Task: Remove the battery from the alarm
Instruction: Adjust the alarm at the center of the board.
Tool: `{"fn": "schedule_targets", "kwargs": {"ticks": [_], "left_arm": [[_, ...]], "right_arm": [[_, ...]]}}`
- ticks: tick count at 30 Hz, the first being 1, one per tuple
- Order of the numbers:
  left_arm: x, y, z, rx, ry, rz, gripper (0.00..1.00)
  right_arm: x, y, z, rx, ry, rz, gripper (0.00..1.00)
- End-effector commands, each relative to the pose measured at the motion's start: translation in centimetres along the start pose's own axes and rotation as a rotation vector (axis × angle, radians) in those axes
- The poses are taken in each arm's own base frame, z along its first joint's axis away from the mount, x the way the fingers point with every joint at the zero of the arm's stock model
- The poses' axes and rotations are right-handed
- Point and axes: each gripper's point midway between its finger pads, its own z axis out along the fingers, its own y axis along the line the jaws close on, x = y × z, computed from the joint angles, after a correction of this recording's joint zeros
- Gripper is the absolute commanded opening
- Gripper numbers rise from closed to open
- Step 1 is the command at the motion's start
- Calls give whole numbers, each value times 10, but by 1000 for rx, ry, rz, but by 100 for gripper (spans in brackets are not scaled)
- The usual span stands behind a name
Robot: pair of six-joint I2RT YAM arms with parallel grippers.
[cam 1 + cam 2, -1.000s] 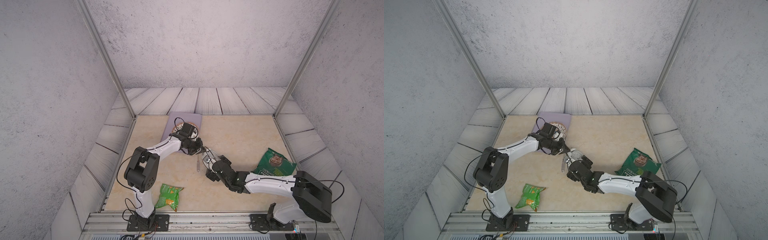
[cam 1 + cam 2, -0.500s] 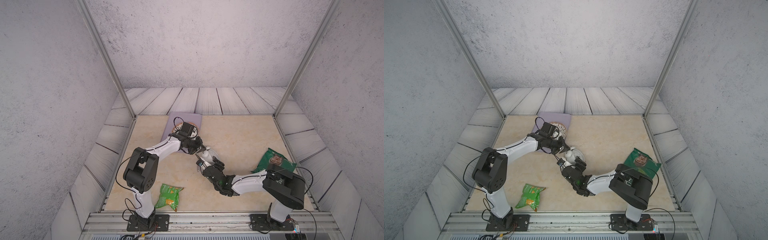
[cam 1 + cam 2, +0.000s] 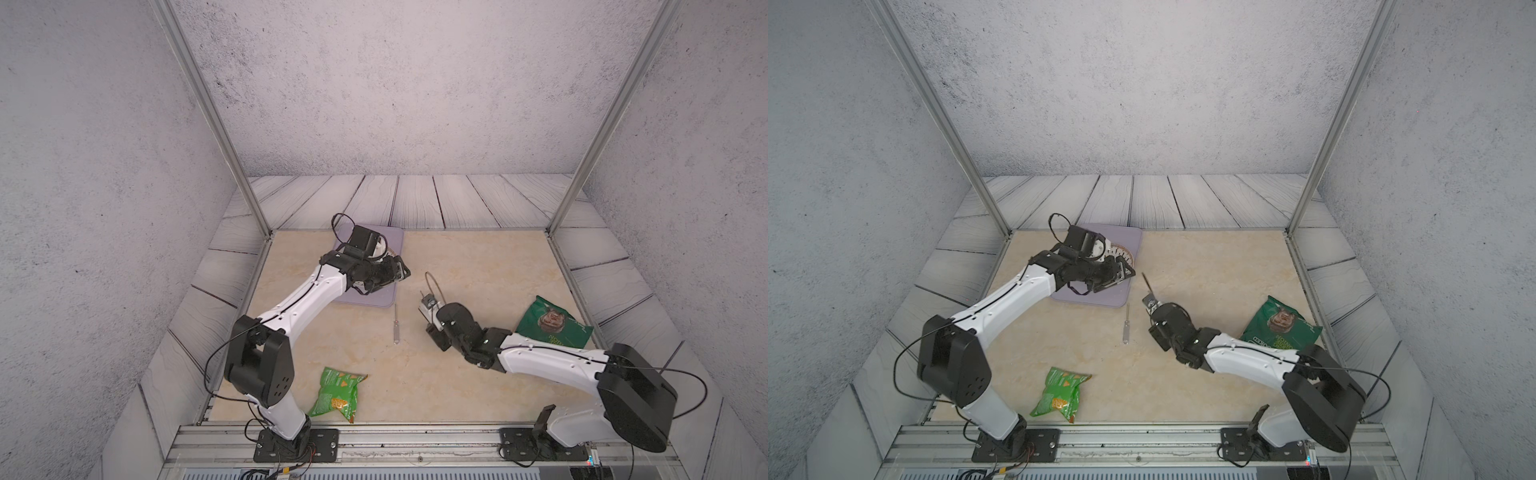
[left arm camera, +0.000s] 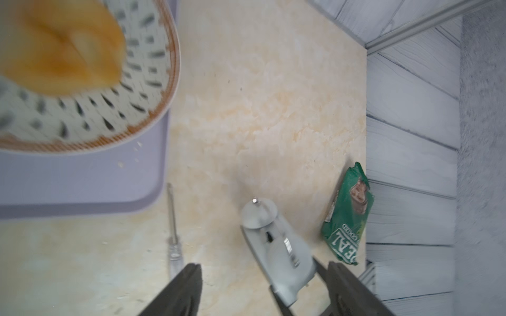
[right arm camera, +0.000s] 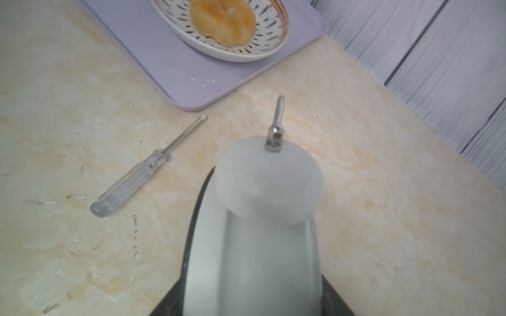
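The white alarm (image 5: 260, 232) is clamped between my right gripper's (image 5: 254, 276) dark fingers, with one bell and a metal stud pointing away. In both top views it is a small pale shape (image 3: 428, 309) (image 3: 1149, 305) at the tip of my right gripper (image 3: 434, 326), above the table's middle. My left gripper (image 3: 401, 270) (image 4: 262, 266) stands open over the purple tray's near corner, apart from the alarm (image 4: 276, 246) and holding nothing. The battery is not in view.
A clear-handled screwdriver (image 3: 397, 324) (image 5: 145, 169) lies on the table between the arms. A patterned bowl (image 5: 273, 41) with a bun sits on the purple tray (image 3: 374, 297) (image 4: 82, 177). A dark green bag (image 3: 552, 328) lies at right and a light green bag (image 3: 336, 392) near the front.
My right gripper has shut on the alarm and drawn it back to the right. My left gripper has opened and now stands apart from the alarm, by the tray.
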Motion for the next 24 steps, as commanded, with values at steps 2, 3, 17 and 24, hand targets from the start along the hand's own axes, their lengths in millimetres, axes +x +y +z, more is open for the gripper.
{"fn": "schedule_targets", "kwargs": {"ticks": [2, 3, 17, 24], "left_arm": [[-2, 23, -45, -167, -94, 233, 91], [3, 25, -49, -169, -87, 253, 92], [101, 71, -29, -152, 194, 217, 97], [108, 77, -16, -154, 255, 210, 97]], "right_arm": [[1, 18, -39, -381, 124, 307, 33], [0, 17, -42, -426, 132, 349, 33], [-4, 18, 24, -830, 384, 688, 60], [3, -25, 66, -742, 447, 739, 83]]}}
